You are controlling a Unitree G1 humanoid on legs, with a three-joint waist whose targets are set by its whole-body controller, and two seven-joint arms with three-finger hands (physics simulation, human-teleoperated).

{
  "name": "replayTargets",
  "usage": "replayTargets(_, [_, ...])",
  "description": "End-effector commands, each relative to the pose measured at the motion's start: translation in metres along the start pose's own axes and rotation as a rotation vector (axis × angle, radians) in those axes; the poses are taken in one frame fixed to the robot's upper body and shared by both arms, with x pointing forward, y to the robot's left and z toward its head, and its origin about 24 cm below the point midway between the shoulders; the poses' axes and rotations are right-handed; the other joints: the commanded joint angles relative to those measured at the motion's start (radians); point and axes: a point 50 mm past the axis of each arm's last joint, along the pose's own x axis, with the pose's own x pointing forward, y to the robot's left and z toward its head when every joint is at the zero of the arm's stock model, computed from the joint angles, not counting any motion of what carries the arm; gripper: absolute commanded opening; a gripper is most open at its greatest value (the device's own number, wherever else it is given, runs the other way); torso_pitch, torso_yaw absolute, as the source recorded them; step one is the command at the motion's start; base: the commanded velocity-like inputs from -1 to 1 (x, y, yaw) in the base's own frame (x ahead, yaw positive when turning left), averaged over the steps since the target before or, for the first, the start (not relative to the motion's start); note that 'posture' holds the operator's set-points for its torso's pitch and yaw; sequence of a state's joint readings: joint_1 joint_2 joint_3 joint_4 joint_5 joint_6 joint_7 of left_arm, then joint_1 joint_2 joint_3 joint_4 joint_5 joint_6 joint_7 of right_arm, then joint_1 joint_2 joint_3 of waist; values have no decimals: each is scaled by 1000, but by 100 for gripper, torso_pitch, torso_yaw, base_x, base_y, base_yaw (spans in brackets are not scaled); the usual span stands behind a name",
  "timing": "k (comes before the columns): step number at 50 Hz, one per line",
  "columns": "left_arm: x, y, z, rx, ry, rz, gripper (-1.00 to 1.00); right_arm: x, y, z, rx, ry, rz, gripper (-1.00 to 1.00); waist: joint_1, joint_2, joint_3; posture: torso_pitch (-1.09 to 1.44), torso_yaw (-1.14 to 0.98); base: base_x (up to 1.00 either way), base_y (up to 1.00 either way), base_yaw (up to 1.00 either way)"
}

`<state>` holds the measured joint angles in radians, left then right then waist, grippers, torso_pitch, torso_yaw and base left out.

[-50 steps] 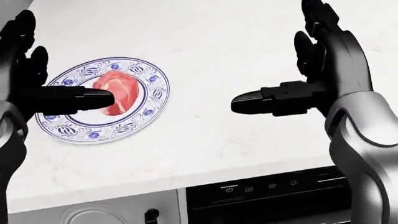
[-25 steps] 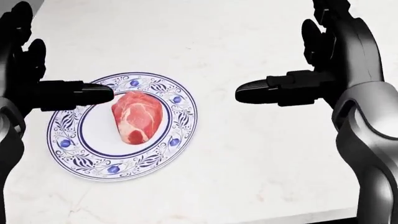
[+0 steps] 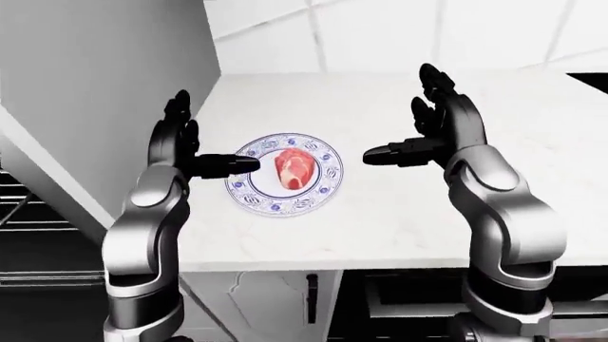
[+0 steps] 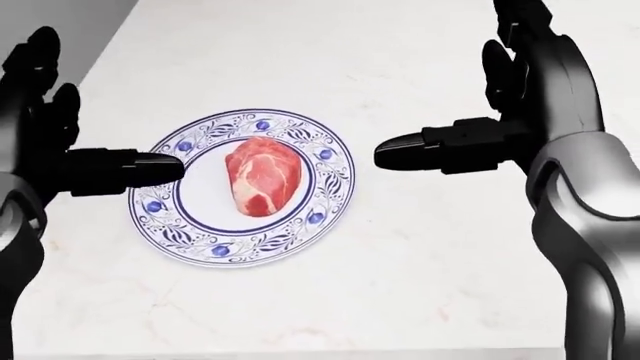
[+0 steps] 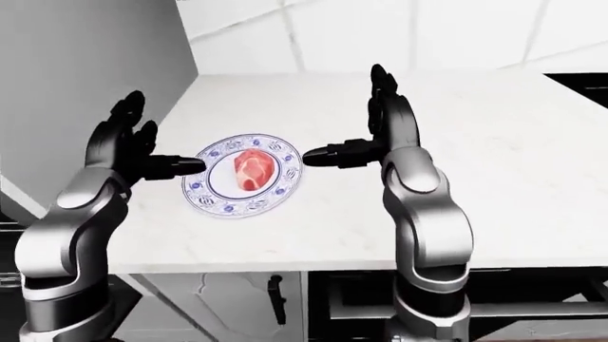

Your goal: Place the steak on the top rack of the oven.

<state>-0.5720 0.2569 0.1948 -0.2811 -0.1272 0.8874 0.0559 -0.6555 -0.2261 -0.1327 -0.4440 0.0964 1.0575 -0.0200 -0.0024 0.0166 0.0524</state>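
Note:
The raw red steak (image 4: 263, 175) lies in the middle of a blue-patterned white plate (image 4: 190, 234) on the white marble counter (image 4: 420, 285). My left hand (image 4: 85, 139) hovers open at the plate's left rim, its thumb (image 4: 150, 169) pointing at the steak without touching it. To the right of the plate my right hand (image 4: 455, 105) is open too, its thumb (image 4: 410, 155) aimed at the steak from a short gap away. At the left edge of the left-eye view a dark opening with wire racks (image 3: 17, 214) shows below counter height.
A tall grey panel (image 3: 95, 71) bounds the counter on the left and a tiled wall (image 3: 428, 35) stands behind it. Below the counter edge are a white cabinet door with a dark handle (image 3: 311, 299) and a dark appliance (image 3: 570, 306).
The head view has shifted: the plate now sits lower and further right, and the counter edge with the appliance panel has dropped out of view. Both hands stay open on either side of the steak.

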Motion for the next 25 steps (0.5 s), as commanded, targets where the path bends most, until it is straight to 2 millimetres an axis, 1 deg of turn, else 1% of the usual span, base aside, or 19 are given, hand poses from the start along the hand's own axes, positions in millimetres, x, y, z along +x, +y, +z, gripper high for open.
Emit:
replayTargets(1, [-5,1,25,-1,-126,-2,100,-4,3,23,-15,-104,15,100,-1,3,-31,0,0,0,0,0])
replayTargets(11, [-5,0,30,-4,-136,-7,100,-6,20,31,-36,-102,133,100,-7,6,-36,0,0,0,0,0])
replayTargets(16, [-5,-1,30,-5,-137,-8,100,-5,34,34,-51,-104,205,100,-8,5,-38,0,0,0,0,0])
replayTargets(25, [-6,1,33,-11,-139,-3,100,1,56,48,-60,-143,258,100,-5,4,-40,0,0,0,0,0])
